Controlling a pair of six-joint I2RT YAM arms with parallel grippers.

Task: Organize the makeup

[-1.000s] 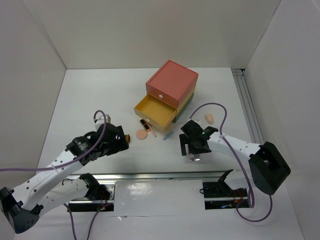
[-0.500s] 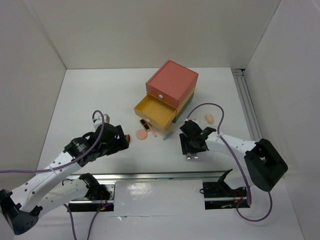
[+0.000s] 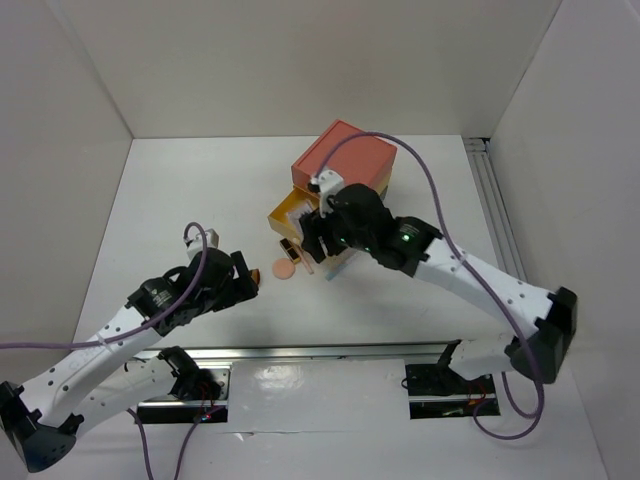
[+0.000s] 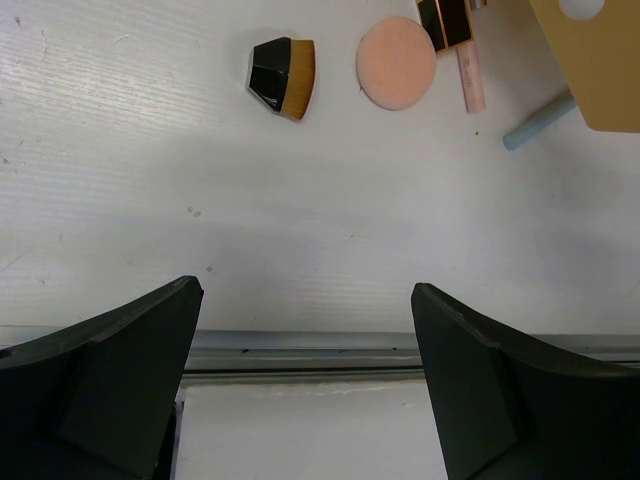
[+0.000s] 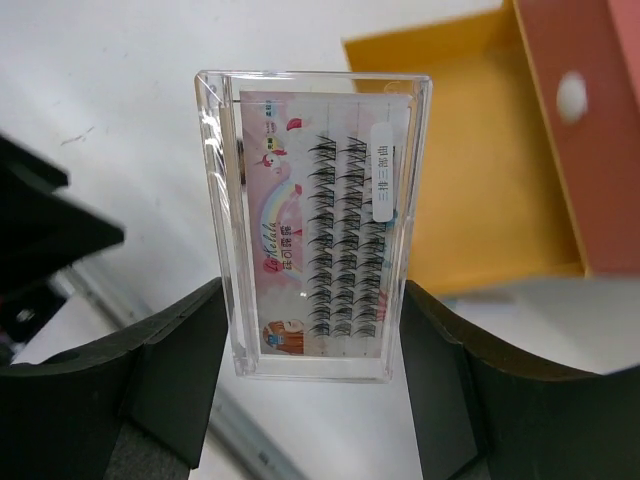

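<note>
My right gripper (image 3: 312, 233) (image 5: 315, 300) is shut on the clear lash pack (image 5: 318, 225) and holds it upright in the air beside the open yellow drawer (image 5: 480, 180) (image 3: 288, 208). On the table in front of the drawer lie a round peach puff (image 3: 285, 270) (image 4: 396, 62), a black-gold compact (image 3: 290, 249) (image 4: 445, 20), a pink stick (image 4: 470, 82), a blue stick (image 4: 538, 122) and a black-orange brush head (image 4: 283, 77). My left gripper (image 3: 246, 277) (image 4: 305, 295) is open and empty, just left of the brush head.
The coral-yellow-green drawer box (image 3: 345, 157) stands at the back centre, its yellow drawer pulled out toward the front left. A metal rail (image 4: 320, 350) runs along the near table edge. White walls close in the left, back and right sides.
My right arm has swung from the table at the front right up and left to the open yellow drawer, with the lash pack in its jaws. The left arm has hardly moved.
</note>
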